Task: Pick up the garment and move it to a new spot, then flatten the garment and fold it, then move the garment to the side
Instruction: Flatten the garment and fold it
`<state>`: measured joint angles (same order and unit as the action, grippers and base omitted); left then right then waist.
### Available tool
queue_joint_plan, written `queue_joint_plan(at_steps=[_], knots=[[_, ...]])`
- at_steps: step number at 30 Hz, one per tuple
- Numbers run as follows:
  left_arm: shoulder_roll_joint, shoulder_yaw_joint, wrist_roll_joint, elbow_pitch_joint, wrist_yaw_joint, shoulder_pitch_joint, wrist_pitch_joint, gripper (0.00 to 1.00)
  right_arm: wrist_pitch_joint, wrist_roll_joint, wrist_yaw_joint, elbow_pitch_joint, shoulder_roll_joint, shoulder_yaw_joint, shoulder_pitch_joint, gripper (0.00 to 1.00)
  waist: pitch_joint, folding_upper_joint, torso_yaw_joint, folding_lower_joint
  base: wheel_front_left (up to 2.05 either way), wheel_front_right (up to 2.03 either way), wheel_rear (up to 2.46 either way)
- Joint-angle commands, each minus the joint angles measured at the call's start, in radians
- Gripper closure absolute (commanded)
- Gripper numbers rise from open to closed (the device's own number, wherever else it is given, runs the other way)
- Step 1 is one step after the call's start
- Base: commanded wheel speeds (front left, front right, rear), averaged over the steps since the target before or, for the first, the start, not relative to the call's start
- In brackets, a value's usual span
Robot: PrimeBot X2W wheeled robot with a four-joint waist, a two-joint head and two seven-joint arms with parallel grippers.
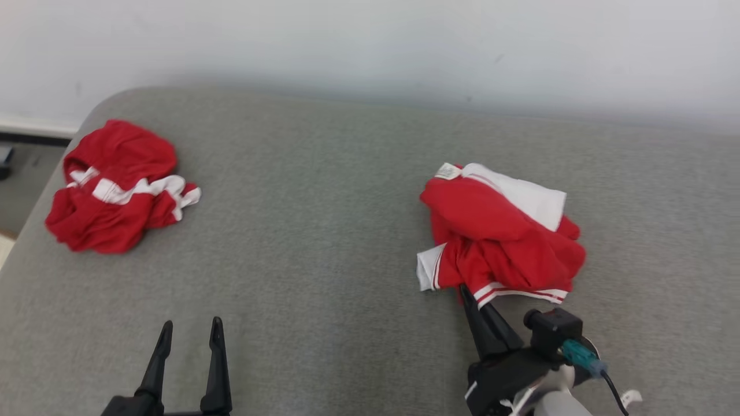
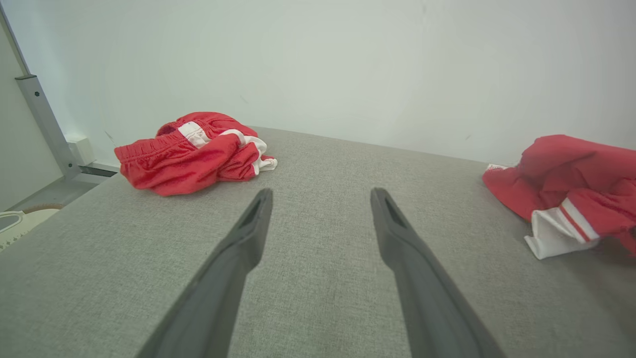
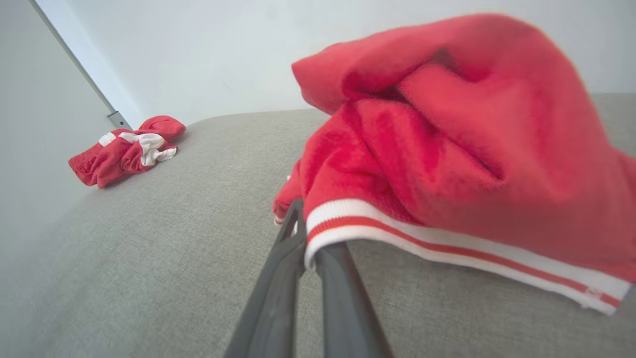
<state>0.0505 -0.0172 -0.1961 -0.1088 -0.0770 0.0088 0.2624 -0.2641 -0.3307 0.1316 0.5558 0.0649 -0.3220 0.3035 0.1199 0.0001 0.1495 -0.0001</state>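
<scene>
A crumpled red garment [image 1: 503, 237] with white panels and a striped white hem lies on the right of the grey surface; it fills the right wrist view [image 3: 447, 149] and shows at the right edge of the left wrist view [image 2: 571, 184]. My right gripper [image 1: 467, 294] is shut on the near striped hem of this garment [image 3: 308, 233], fingers pressed together with the cloth edge between them. My left gripper [image 1: 191, 332] stands open over bare surface at the lower left, nothing between its fingers [image 2: 248, 233].
A second crumpled red and white garment [image 1: 115, 188] lies at the far left of the grey padded surface [image 1: 312, 231], seen too in the wrist views [image 2: 194, 151] [image 3: 126, 149]. A pale wall [image 1: 370, 46] runs behind. The surface's left edge drops to floor [image 1: 23, 185].
</scene>
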Motion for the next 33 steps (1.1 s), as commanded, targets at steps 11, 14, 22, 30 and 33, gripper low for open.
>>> queue_joint_plan(at_steps=[11, 14, 22, 30, 33], knots=[[0.000, 0.007, -0.020, 0.003, 0.003, 0.044, 0.004, 0.00, -0.001, -0.020, -0.002, -0.205, 0.091, -0.036, -0.228, 1.00, -0.084, -0.0001, -0.162, 0.0001, 0.00, 0.00, 0.00], [0.000, 0.005, -0.024, 0.001, 0.002, 0.051, 0.003, 0.00, -0.001, -0.028, -0.002, -0.228, 0.112, -0.021, -0.291, 1.00, -0.083, -0.0001, -0.180, 0.0001, 0.00, 0.00, 0.00], [0.000, -0.003, -0.035, 0.004, 0.004, 0.045, 0.004, 0.00, 0.012, -0.011, -0.002, -0.236, 0.172, 0.084, -0.425, 1.00, -0.064, -0.0001, -0.205, 0.0001, 0.00, 0.00, 0.00], [0.000, -0.013, -0.038, 0.002, 0.004, 0.019, 0.003, 0.00, 0.059, 0.026, -0.002, -0.222, 0.182, 0.172, -0.423, 0.78, -0.042, -0.0001, -0.211, 0.0001, 0.00, 0.00, 0.00], [0.000, -0.014, -0.044, -0.004, 0.001, 0.013, 0.003, 0.00, 0.052, 0.059, -0.002, -0.240, 0.166, 0.195, -0.410, 0.00, -0.045, -0.0001, -0.206, 0.0001, 0.00, 0.00, 0.00]])
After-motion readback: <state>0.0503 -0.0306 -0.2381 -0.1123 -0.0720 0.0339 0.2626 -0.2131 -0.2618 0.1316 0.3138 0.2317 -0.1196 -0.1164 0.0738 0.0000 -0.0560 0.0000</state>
